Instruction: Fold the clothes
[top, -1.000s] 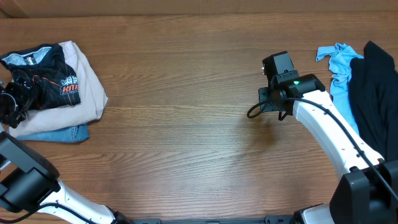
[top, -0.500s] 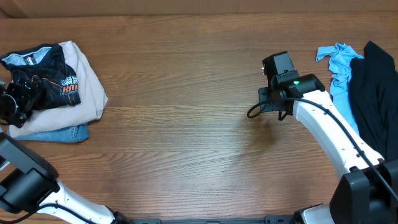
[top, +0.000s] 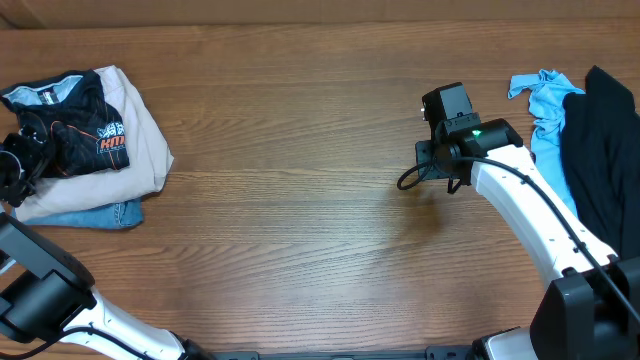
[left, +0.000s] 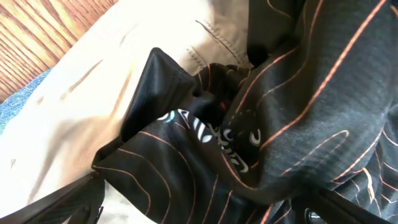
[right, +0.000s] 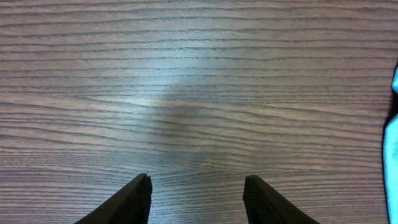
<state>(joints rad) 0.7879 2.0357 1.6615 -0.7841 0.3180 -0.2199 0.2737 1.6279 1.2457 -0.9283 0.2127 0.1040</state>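
Most of the folding looks done: the black jersey (left: 298, 93) is a roughly folded bundle, rumpled at one side, its orange contour lines running in all directions and a white logo half buried in a crease, and it sits on top of the beige trousers (left: 93, 93), not on bare worktop (top: 300, 200). The left fingers (left: 62, 208) are spread wide and released, showing only at the bottom corners of the left wrist view. The jersey lies directly beneath and between them, very close, bunched highest toward the far right of their span, while the trousers show past it on the far left. No cloth appears pinched, so the grasp has not yet been made. The right fingers (right: 134, 202) are parted about halfway with nothing between them, only wood grain below. They are well apart from the jersey, which lies far off to their left across the open worktop (a light blue shirt (top: 545, 100) lies close on their other side). By my reading little is left for the jersey: gripping its rumpled side and tidying it on the pile.
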